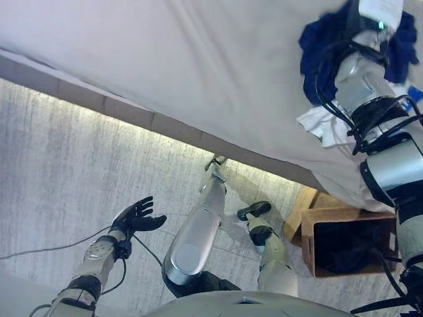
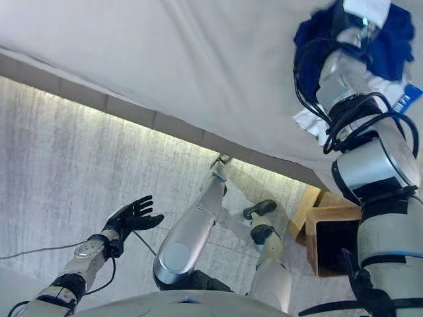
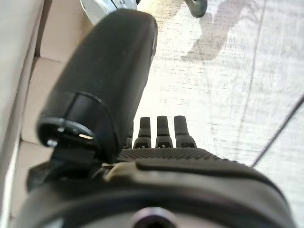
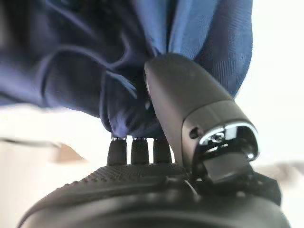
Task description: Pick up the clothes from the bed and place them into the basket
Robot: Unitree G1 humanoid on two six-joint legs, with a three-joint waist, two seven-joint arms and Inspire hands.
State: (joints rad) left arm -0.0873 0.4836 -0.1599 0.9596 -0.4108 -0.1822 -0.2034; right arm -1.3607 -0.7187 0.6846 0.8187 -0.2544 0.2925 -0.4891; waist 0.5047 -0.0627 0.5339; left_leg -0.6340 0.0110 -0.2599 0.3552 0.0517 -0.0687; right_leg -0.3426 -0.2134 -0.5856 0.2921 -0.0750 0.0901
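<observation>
A dark blue garment (image 1: 316, 49) is held bunched above the white bed (image 1: 198, 66) at the far right, partly over a white cloth (image 1: 317, 123). My right arm reaches up to it. In the right wrist view my right hand (image 4: 142, 190) has its thumb (image 4: 190, 104) and fingers pinched on a gathered fold of the blue garment (image 4: 71, 71). My left hand (image 1: 135, 216) hangs open over the floor at the lower left, holding nothing. The wooden basket (image 1: 309, 232) stands on the floor below the bed's edge at the lower right.
Dark clothing (image 1: 350, 249) lies inside the basket. The bed's beige frame (image 1: 132, 113) runs diagonally across the view, with pale wood-grain floor (image 1: 66, 172) below it.
</observation>
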